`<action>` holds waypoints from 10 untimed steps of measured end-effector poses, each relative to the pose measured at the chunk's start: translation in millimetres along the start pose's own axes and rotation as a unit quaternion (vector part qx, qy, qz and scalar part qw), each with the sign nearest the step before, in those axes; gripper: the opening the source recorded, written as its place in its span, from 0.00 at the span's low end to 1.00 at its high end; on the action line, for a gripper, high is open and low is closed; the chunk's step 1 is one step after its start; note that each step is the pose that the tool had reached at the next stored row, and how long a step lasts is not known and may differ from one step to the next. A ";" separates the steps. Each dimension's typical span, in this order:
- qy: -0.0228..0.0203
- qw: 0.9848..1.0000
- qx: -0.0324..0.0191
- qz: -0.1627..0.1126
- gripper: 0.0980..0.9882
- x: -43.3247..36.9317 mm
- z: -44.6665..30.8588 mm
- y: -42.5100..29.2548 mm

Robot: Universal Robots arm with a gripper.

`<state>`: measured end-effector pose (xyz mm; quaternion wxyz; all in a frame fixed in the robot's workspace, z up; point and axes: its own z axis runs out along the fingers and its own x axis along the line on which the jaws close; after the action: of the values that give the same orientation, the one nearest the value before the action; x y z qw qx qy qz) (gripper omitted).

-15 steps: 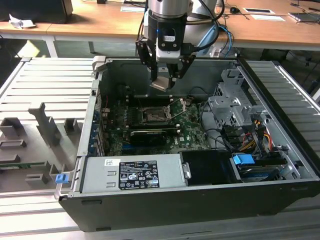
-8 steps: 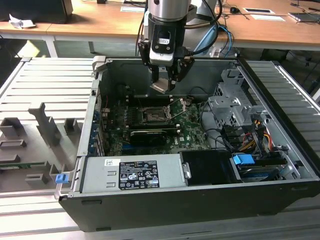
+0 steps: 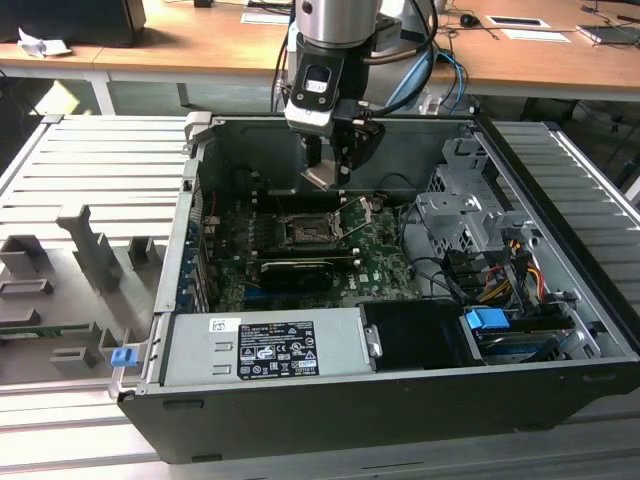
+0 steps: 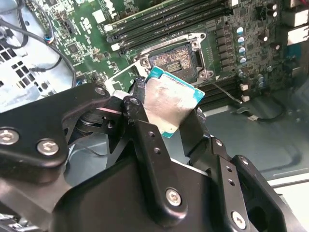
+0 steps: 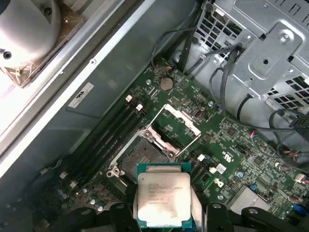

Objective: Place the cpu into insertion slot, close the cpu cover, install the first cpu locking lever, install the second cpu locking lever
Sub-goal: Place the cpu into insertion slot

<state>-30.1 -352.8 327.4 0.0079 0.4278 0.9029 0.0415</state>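
Pinching the cpu (image 5: 163, 199) by its edges in my gripper (image 4: 168, 106), I hold it above the board (image 5: 241, 145) near the open insertion slot (image 5: 142, 157); I should level it, square its corners to the rim, lower gently.

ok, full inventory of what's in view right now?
cpu: one, silver-grey top, held above the board, not in the socket
insertion slot: one, black, on the motherboard, empty
cpu cover: one, silvery, swung open beside the slot
memory slots: several, black, alongside the slot
motherboard: one, green, on the case floor
graphics card: one, black, nearer the exterior camera than the slot
power supply: one, grey, at the case's near edge
drive cage: one, grey metal, the exterior view's right
computer case: one, black, open
gripper: one, black, shut on the cpu
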 end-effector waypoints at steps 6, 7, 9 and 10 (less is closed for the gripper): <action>-0.002 1.000 -0.001 0.029 0.48 0.0 1.7 -0.1; -0.003 0.999 -0.001 0.033 0.48 -0.1 1.8 -0.2; -0.003 0.999 -0.001 0.039 0.48 -0.1 2.2 -0.2; -0.003 0.999 -0.001 0.040 0.48 -0.1 2.4 -0.2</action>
<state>-30.1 -352.8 325.1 0.0095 0.4640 0.8848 0.0412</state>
